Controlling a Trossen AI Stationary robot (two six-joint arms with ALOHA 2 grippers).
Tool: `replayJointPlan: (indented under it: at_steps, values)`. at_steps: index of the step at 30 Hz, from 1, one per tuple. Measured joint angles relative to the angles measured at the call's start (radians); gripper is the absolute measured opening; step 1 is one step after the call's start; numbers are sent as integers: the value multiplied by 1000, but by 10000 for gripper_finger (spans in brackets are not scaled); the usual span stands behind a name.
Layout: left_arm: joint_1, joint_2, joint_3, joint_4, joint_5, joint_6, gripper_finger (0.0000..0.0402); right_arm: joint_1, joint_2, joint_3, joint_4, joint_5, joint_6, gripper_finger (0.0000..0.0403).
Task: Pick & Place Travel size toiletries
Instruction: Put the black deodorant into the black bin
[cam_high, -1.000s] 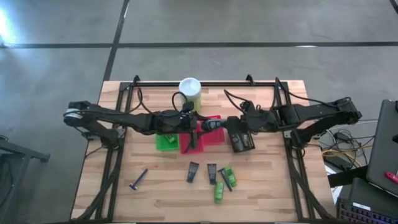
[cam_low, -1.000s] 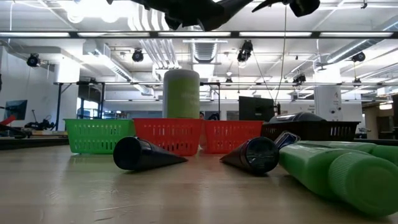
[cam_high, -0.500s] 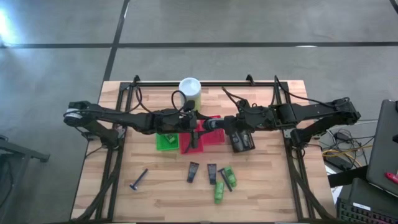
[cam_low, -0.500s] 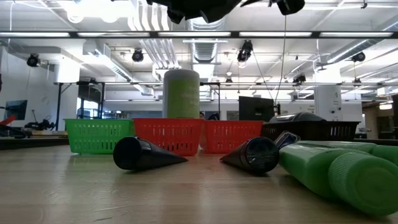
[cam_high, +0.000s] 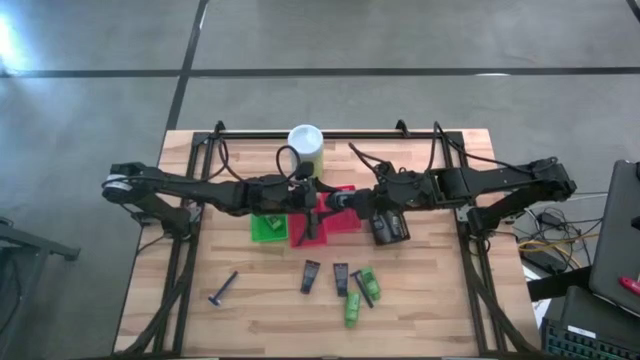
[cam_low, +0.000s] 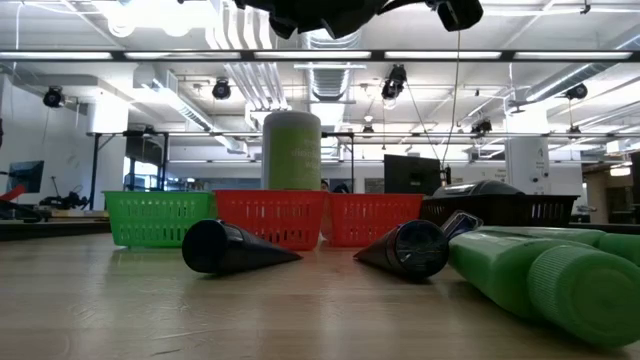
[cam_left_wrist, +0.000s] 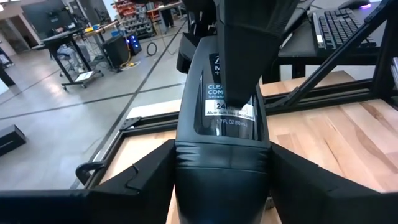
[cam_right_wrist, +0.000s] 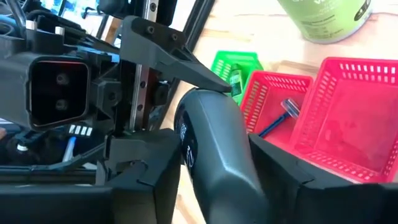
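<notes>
My two grippers meet above the red baskets (cam_high: 345, 218): the left gripper (cam_high: 312, 203) and the right gripper (cam_high: 338, 200) are both shut on one dark grey oval bottle (cam_left_wrist: 227, 106), which also shows in the right wrist view (cam_right_wrist: 211, 143). On the table's near part lie two black flat tubes (cam_high: 311, 276), two green mini tubes (cam_high: 353, 307) and a black razor (cam_high: 222, 290). A razor (cam_right_wrist: 277, 118) lies in a red basket, and a green tube (cam_right_wrist: 235, 78) lies in the green basket (cam_high: 266, 226). My left gripper holds the bottle's dark cap end (cam_left_wrist: 221, 165) between its two fingers, which stand at the bottle's two narrow sides. The fingers lie level, coming from the table's left. The bottle is lifted clear above the baskets. My right gripper holds the bottle's other end between its two fingers, coming slanted down from the table's right. One finger (cam_left_wrist: 242, 56) lies flat on the label face (cam_left_wrist: 231, 109). The bottle lies along the fingers, clear of the baskets.
The tall pale-green canister (cam_high: 306, 148) stands behind the baskets. A dark mesh basket (cam_high: 390, 226) sits right of the red ones. In the low view, black tubes (cam_low: 235, 250) and green tubes (cam_low: 540, 275) lie in front of the basket row.
My right gripper has moved a little toward the table's left, closer to the left gripper, at the same height above the baskets. The left gripper and the things on the table have kept still.
</notes>
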Motion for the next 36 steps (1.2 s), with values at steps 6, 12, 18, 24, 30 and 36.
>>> replayJointPlan:
  at_steps: [6, 12, 18, 24, 30, 36]
  values:
    - [-14, 0, -3, -32, 0, -4, 259, 0, -2, 0, -17, -4, -33, 136]
    - [-16, -2, -4, -309, -21, -74, 272, -9, -18, 1, -225, -43, -25, 142]
    - [-26, -4, -5, -530, -33, -213, 274, -76, -23, 1, -564, -161, -19, 136]
    - [-44, -22, -5, -534, -45, -233, 275, -221, -9, 0, -761, -435, -185, 136]
    - [-43, -32, -5, -533, -83, -253, 275, -368, 62, 1, -806, -564, -382, 136]
    - [-43, -34, -5, -534, -93, -274, 275, -445, 223, 1, -889, -614, -576, 139]
